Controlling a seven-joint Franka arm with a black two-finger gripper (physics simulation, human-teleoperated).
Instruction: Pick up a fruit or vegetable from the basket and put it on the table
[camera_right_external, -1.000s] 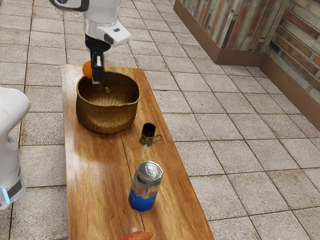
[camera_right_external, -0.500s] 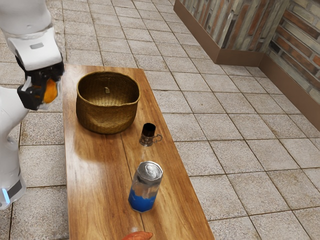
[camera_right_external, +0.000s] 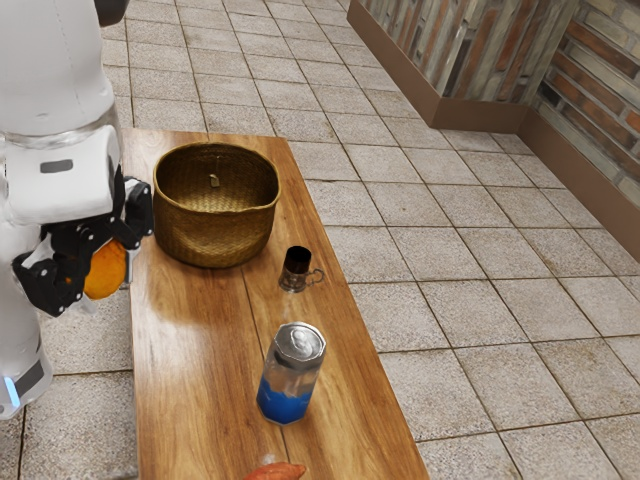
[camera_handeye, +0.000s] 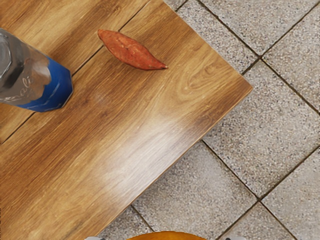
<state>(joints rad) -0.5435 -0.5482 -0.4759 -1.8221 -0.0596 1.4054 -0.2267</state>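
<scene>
Gripper (camera_right_external: 97, 274), exterior view's left, fingers parted fruit-wide, clamping orange fruit (camera_right_external: 110, 268); fruit partly hidden there, cut off at wrist view's lower edge; lies between fingertips.

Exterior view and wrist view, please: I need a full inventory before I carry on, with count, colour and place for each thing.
Orange fruit: one, orange, held in the gripper
Basket: one, woven brown, on the table's far end in the exterior view
Cup: one, dark upper part, metallic base and handle, between basket and can
Can: one, silver top, blue lower part, upright on the table
Sweet potato: one, reddish orange, lying on the table beyond the can from the basket
Table: one, brown wood, under these items except the fruit
Floor: one, grey tiles, around the table
Brick wall: mixed brown and grey, behind the floor
Arm: one, white, exterior view's left
Gripper: one, black, closed on the fruit
</scene>
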